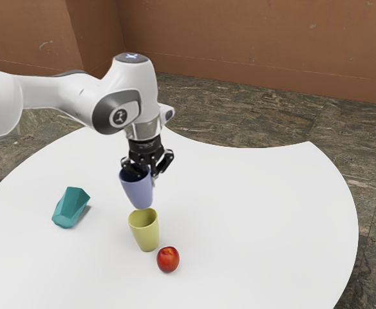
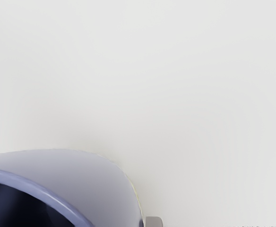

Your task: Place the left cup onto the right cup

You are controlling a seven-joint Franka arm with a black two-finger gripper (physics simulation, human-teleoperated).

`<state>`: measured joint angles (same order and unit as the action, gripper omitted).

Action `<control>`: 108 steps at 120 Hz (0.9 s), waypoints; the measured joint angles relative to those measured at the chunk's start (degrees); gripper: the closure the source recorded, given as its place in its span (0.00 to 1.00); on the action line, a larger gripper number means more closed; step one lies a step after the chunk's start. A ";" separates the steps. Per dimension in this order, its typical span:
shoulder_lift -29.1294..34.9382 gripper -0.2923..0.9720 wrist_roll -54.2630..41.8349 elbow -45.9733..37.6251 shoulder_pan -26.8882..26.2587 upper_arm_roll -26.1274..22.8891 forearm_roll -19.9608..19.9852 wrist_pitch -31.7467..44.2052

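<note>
Claw [image 1: 143, 170], closed on the rim of the lavender cup [image 1: 137, 191], hangs it mouth up just above the yellow-green cup [image 1: 143, 230] on the white surface [image 1: 259, 212], seemingly aligned for lowering to nest inside; a red apple [image 1: 168, 259] sits just beside.

Round white table [image 1: 272, 212], mottled stone floor [image 1: 252, 109], brown walls [image 1: 252, 38].
</note>
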<state>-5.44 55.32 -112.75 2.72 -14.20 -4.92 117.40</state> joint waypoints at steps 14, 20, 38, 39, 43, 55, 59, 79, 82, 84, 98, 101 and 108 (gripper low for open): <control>0.11 0.85 1.64 -0.02 0.04 -0.99 0.04 -0.39; 0.51 0.85 2.29 -0.45 0.03 -1.22 0.05 -0.60; 2.36 0.85 4.15 -2.60 0.03 -1.37 0.10 -1.00; 2.41 0.85 4.24 -2.64 0.03 -1.37 0.10 -1.01; 2.53 0.85 4.61 -2.78 0.07 -1.41 0.12 -1.07; 2.62 0.85 5.71 -3.13 0.41 -1.95 0.13 -1.16; 2.56 0.85 6.07 -3.20 0.34 -2.01 0.13 -1.15; 1.71 0.85 7.60 -3.27 -0.05 -2.07 0.15 -0.80; 1.47 0.85 7.80 -3.27 -0.05 -2.07 0.15 -0.70; 1.32 0.85 7.93 -3.27 -0.03 -2.07 0.14 -0.64; 0.65 0.85 8.71 -3.28 0.22 -2.07 0.12 -0.22; 0.58 0.85 8.86 -3.28 0.26 -2.07 0.11 -0.16; 0.51 0.85 9.19 -3.28 0.28 -2.06 0.11 -0.05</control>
<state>-4.93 64.51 -116.03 3.00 -16.26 -4.81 117.36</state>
